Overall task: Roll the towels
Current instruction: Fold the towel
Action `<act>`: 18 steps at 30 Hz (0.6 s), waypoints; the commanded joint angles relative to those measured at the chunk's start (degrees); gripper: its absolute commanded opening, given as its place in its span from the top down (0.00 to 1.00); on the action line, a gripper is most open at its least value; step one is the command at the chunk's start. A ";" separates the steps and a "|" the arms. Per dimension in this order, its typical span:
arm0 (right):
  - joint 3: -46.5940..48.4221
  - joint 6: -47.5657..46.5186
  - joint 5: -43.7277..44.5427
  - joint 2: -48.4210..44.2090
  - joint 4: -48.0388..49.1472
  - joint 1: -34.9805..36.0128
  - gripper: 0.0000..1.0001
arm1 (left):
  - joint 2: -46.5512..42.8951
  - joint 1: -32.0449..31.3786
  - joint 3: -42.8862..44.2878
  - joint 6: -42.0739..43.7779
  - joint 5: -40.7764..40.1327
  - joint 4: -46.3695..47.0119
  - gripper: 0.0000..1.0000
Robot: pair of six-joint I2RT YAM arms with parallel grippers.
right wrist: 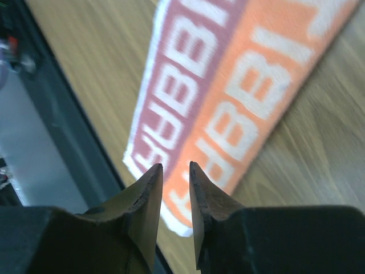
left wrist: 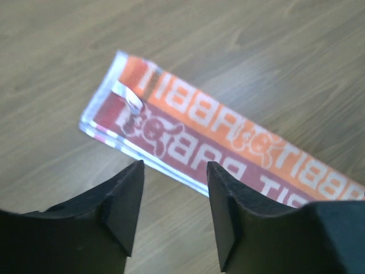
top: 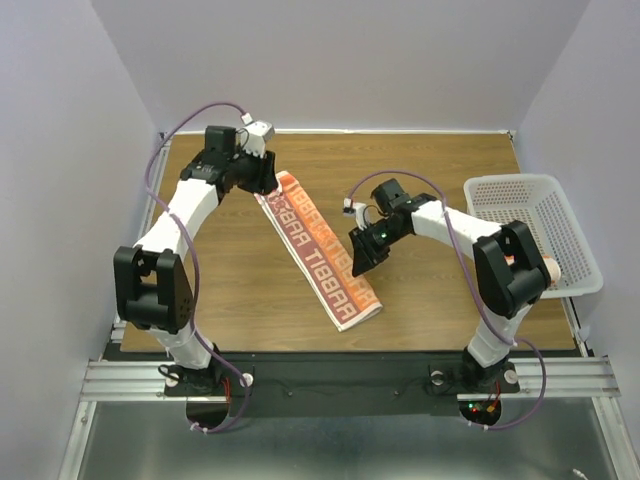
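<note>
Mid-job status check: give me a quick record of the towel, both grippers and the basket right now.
towel: folded into a long strip, flat on the wooden table, diagonal, not yet rolled
left gripper: open, empty, at the strip's far end
right gripper: slightly open, empty, above the strip's near half
basket: white, perforated, at the table's right edge

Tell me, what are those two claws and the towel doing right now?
Left gripper open, empty, above far end of towel. Right gripper barely open, empty, toward near end. Towel flat folded strip, not rolled. Path clear; basket aside.
</note>
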 commanded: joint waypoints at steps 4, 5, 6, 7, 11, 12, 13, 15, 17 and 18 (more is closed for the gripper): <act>-4.69 -6.18 4.51 2.57 0.56 0.27 0.70 | 4.20 0.05 -6.89 -1.21 -0.47 -0.79 0.54; -5.12 -6.36 4.33 2.75 0.64 0.36 0.70 | 4.46 0.05 -7.77 -1.21 0.05 -0.09 0.55; -6.00 -6.62 4.07 2.83 0.56 0.36 0.70 | 5.16 0.05 -8.04 -1.30 0.23 0.18 0.55; -6.36 -6.80 3.72 3.10 0.56 0.36 0.70 | 5.77 0.05 -8.13 -1.56 0.23 0.36 0.55; -8.90 -6.71 2.23 5.11 0.73 1.24 0.70 | 11.56 0.05 -6.73 -2.09 -0.56 -0.17 0.58; -9.26 -6.71 1.44 5.56 0.73 1.50 0.71 | 12.54 0.05 -6.38 -2.26 -0.30 -0.17 0.58; -9.52 -6.63 1.08 5.99 0.91 1.77 0.71 | 13.76 0.05 -6.02 -2.44 0.14 0.01 0.59; -9.70 -5.84 0.38 6.87 1.52 2.47 0.71 | 17.11 -0.04 -4.44 -2.97 1.11 0.10 0.60; -9.52 -5.40 -0.85 7.75 2.22 2.91 0.71 | 19.13 -0.13 -3.48 -3.06 2.69 0.45 0.62; -9.44 -4.35 -1.38 8.02 2.92 3.52 0.71 | 20.79 -0.22 -2.43 -2.97 2.95 0.53 0.62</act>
